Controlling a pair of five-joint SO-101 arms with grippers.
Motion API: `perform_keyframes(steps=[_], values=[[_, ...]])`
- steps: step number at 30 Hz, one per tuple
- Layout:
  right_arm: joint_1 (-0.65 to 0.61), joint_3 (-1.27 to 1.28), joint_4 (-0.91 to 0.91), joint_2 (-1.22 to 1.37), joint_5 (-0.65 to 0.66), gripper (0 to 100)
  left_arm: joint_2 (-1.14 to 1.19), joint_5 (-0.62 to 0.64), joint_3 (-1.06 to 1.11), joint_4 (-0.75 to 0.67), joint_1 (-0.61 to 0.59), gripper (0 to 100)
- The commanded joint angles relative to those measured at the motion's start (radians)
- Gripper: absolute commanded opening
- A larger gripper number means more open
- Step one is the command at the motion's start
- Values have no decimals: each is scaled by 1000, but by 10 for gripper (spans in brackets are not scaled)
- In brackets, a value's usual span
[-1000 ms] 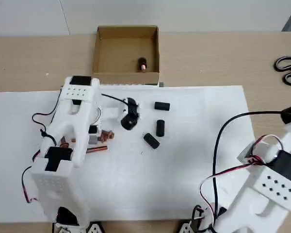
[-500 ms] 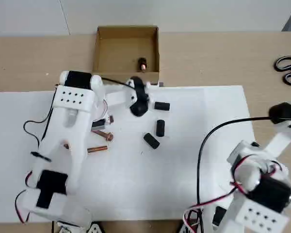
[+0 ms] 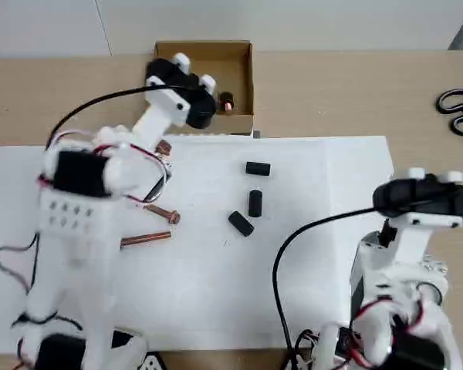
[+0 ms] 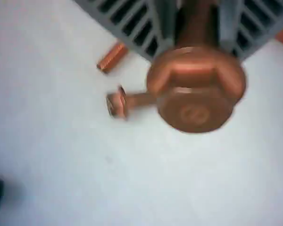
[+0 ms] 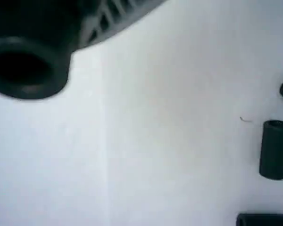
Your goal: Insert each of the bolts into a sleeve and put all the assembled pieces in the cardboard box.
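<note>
Lab bench: wooden table (image 3: 332, 92), scissors (image 3: 457, 110)

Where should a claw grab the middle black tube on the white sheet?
Around its middle, coming straight down from above. The black tube lies flat on the white sheet, with bare sheet beside both long sides there, while another tube sits close to its near end. Closing across its round body should probably hold best.

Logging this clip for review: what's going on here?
The left gripper holds a copper bolt over the white sheet; the right gripper holds a black sleeve. The two are not yet joined. More bolts and three sleeves lie loose on the sheet, and one assembled piece sits in the box.
</note>
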Motion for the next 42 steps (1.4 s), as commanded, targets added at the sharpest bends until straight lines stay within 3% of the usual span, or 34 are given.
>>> perform_keyframes(steps=[1, 6, 10, 13, 22, 28, 38, 42], values=[[-42, -6, -19, -22, 17, 3, -117, 60, -42, -89, -11, 6], [-231, 3, -31, -90, 12, 2, -241, 239, -35, -229, -58, 6], [-341, 107, -127, -194, 6, 2, -359, 436, 73, -239, -63, 6], [-394, 204, -179, -288, 9, 2, -497, 589, 199, -261, -55, 6], [-526, 431, -243, -458, -3, 2, -913, 809, 673, -583, -55, 6], [-556, 549, -387, -453, -86, 3, -1134, 1037, 924, -605, -55, 6], [-929, 706, -581, -453, -84, 3, -1445, 1066, 1204, -606, -52, 6], [-1033, 736, -585, -453, -83, 3, -1445, 1066, 1225, -608, 5, 6]])
